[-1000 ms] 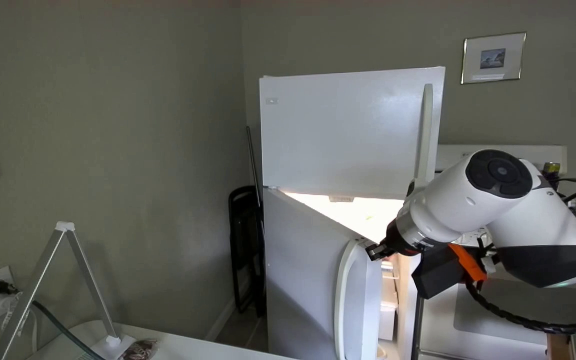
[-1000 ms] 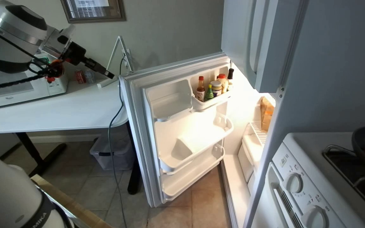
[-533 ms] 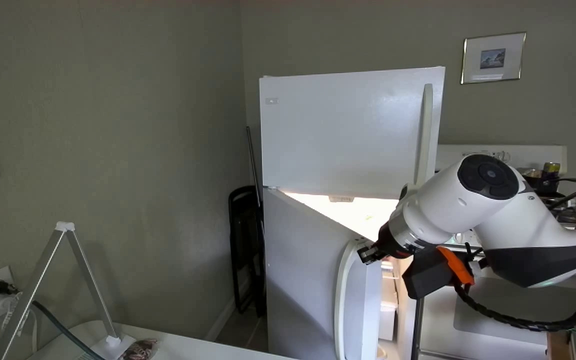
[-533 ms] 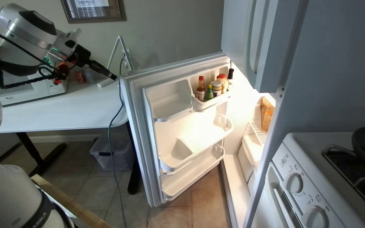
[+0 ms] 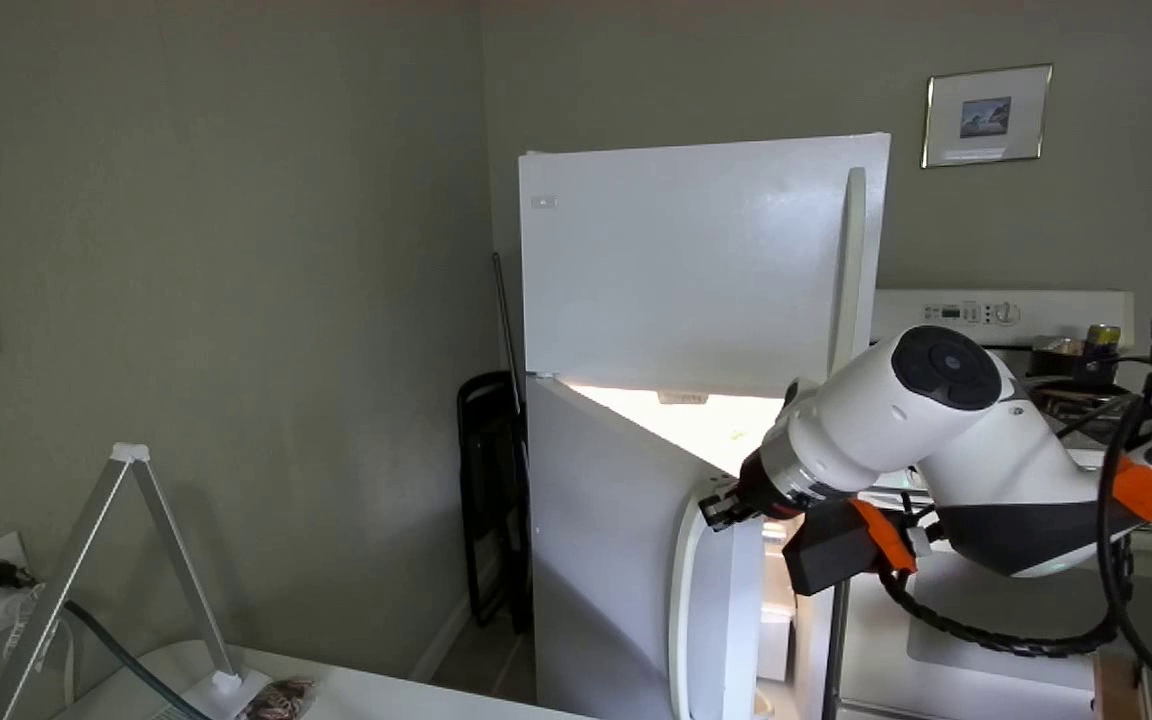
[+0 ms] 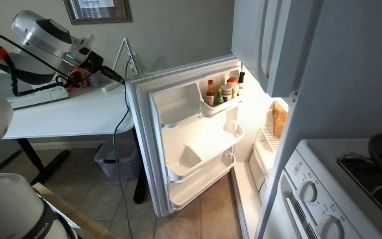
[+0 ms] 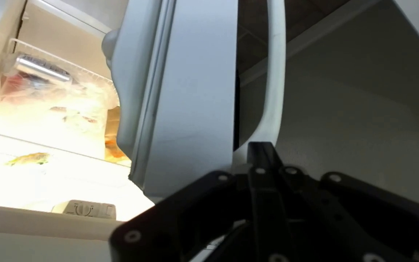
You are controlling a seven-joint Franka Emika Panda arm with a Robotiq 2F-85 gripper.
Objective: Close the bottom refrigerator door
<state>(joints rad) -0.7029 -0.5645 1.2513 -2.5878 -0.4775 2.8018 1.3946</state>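
Note:
The bottom refrigerator door [image 5: 601,540] is a white panel standing ajar, with a long curved vertical handle [image 5: 681,620]. Its inner side with shelves faces the camera in an exterior view [image 6: 159,139]. In the wrist view its edge [image 7: 195,94] fills the middle, with the handle [image 7: 276,69] just to the right. My gripper [image 7: 261,148] is shut, with its fingertips together and nothing visible between them. In an exterior view the gripper [image 5: 708,518] overlaps the handle's top end. It sits at the door's upper free corner in an exterior view [image 6: 123,81]; whether it touches cannot be told.
The upper freezer door [image 5: 696,265] is shut above. A stove [image 6: 313,186] stands beside the fridge. A white table [image 6: 75,116] with a white frame stand [image 6: 119,59] lies outside the open door. Bottles [image 6: 210,93] stand in the door's shelf.
My gripper has moved in toward the door's upper corner and the handle's top, leftward in one exterior view and rightward in the other. The door has not visibly moved.

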